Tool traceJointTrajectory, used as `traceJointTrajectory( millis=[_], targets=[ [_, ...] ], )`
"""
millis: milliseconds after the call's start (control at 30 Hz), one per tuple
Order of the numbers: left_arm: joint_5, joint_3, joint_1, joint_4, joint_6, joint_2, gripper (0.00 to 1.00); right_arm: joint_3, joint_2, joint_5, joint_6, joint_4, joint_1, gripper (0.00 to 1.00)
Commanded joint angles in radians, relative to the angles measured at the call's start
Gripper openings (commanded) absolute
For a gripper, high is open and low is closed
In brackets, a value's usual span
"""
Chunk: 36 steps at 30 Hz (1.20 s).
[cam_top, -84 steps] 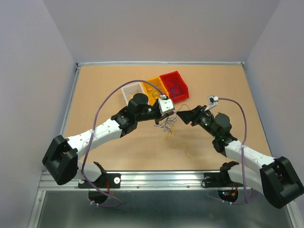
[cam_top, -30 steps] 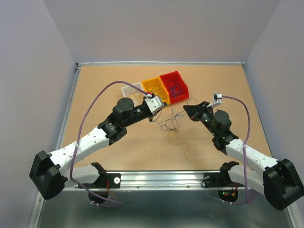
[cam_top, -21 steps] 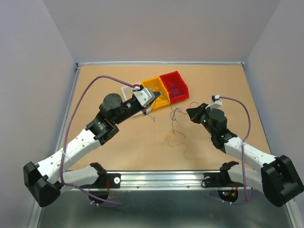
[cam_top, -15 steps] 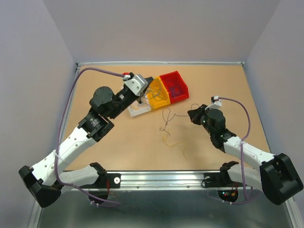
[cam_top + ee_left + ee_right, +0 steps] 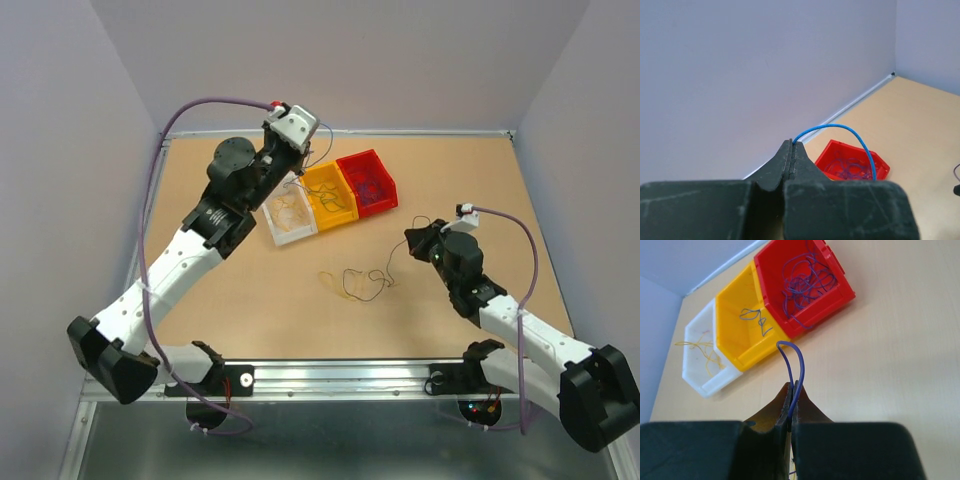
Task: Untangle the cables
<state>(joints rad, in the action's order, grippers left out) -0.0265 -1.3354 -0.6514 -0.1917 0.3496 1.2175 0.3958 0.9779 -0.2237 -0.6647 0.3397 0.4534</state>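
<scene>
My left gripper (image 5: 300,162) is raised above the bins at the back left, shut on a thin blue cable (image 5: 840,127) that arches out from its tip (image 5: 791,143). My right gripper (image 5: 412,240) is low over the table at the right, shut on a dark purple cable (image 5: 790,352) that loops out of its tip (image 5: 792,386). From there the purple cable trails left to a small heap of cables (image 5: 357,283) on the table, dark strands with a yellow one (image 5: 333,284).
Three bins stand in a row at the back: a white one (image 5: 292,238) with yellow wires, a yellow one (image 5: 340,220) with blue wires and a red one (image 5: 352,158) with purple wires. The back wall is close behind the left gripper.
The left arm swung up and back to the left over the bins with the blue cable. The right gripper drew slightly right. The hanging tangle dropped flat onto the table.
</scene>
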Motion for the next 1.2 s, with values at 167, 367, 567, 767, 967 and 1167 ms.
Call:
traceJointTrajectory(
  millis=[167, 367, 567, 767, 967, 1167],
  targets=[
    [-0.093, -0.007, 0.081, -0.247, -0.052, 0.180, 0.00, -0.018, -0.068, -0.016, 0.019, -0.005, 0.007, 0.01],
    [-0.153, -0.074, 0.091, -0.315, -0.104, 0.370, 0.00, -0.021, -0.084, -0.011, 0.022, -0.013, 0.007, 0.01],
    [-0.184, -0.081, 0.114, -0.347, -0.107, 0.557, 0.00, -0.028, -0.128, -0.008, 0.022, -0.025, 0.007, 0.01],
    [-0.196, -0.021, 0.148, -0.348, -0.093, 0.645, 0.00, -0.028, -0.134, 0.000, 0.022, -0.028, 0.007, 0.01],
    [-0.207, 0.041, 0.208, -0.354, -0.058, 0.659, 0.00, -0.029, -0.136, 0.006, 0.020, -0.028, 0.007, 0.01],
    [-0.225, 0.027, 0.222, -0.267, 0.034, 0.683, 0.00, -0.025, -0.122, 0.006, 0.022, -0.027, 0.007, 0.01]
  ],
)
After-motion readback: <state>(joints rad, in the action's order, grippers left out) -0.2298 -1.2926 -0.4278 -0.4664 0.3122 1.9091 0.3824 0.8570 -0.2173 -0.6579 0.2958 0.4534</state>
